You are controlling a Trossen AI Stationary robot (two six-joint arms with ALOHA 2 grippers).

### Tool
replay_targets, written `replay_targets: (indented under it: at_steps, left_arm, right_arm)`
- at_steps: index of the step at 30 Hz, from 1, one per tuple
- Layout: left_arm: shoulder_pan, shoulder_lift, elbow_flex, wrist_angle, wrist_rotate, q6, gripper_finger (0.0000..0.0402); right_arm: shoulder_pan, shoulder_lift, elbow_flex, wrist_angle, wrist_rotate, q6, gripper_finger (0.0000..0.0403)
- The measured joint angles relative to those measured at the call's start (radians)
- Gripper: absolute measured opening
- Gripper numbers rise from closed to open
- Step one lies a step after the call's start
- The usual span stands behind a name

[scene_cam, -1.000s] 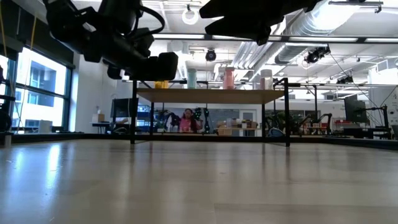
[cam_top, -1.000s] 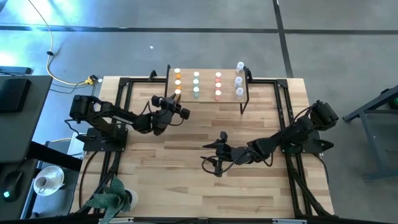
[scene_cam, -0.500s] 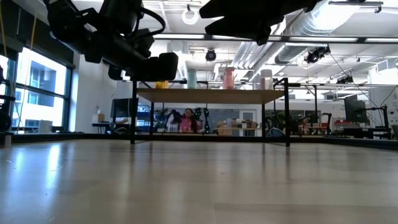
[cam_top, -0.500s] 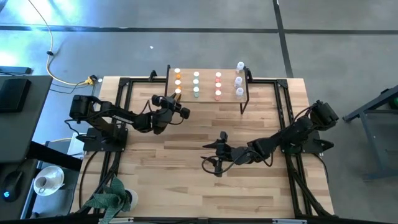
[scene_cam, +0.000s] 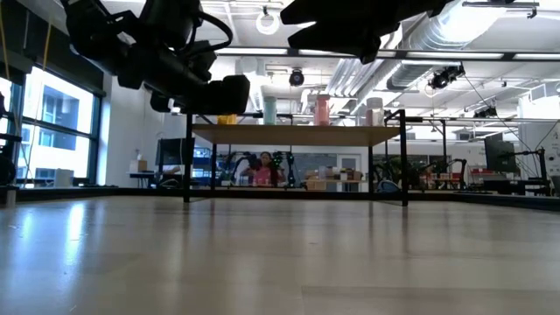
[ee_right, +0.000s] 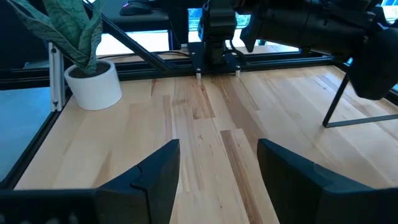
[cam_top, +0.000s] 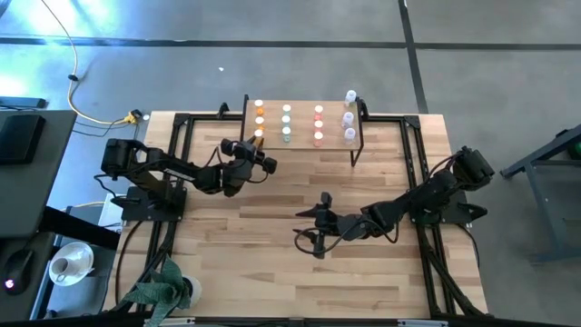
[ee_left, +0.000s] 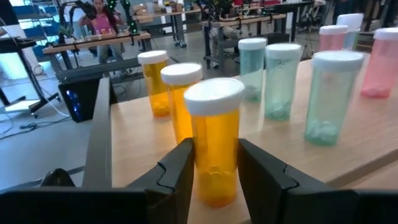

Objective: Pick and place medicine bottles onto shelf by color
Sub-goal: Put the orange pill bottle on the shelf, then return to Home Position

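Note:
The shelf (cam_top: 302,137) stands at the table's far edge with medicine bottles in rows by colour: orange (ee_left: 180,93), green (ee_left: 283,78), pink (ee_left: 380,62) and clear (cam_top: 349,113). My left gripper (ee_left: 214,180) is at the shelf's near left corner, shut on the nearest orange bottle (ee_left: 214,149), which stands upright on the shelf top. My right gripper (cam_top: 310,224) hangs open over the middle of the table, with nothing between its fingers (ee_right: 158,171). My left gripper has the orange bottle's lower body (ee_left: 214,177) between its two fingers, one on each side. The fingers come nearly level from the table's near left side. The bottle stands upright with its base on the shelf top, white cap up.
A potted plant in a white pot (ee_right: 93,81) stands at the table's near left corner. Black frame rails (cam_top: 182,127) run along the table's sides. A person (scene_cam: 262,168) sits in the room beyond the shelf. Bare wood lies between the shelf and my right gripper.

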State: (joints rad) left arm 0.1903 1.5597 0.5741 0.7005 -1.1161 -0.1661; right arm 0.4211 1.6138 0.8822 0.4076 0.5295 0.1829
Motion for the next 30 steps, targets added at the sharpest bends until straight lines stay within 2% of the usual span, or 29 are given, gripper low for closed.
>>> replay_targets:
  at_steps: [17, 30]
  left_arm:
    - [-0.005, 0.004, -0.004, -0.008, -0.003, -0.014, 0.0164]
    - [-0.017, 0.002, -0.003, -0.009, -0.003, -0.014, 0.019]
  right_arm:
    - [0.0, 0.0, 0.0, 0.0, -0.015, 0.0, 0.0206]
    - [0.0, 0.0, 0.0, 0.0, -0.027, 0.0, 0.0206]
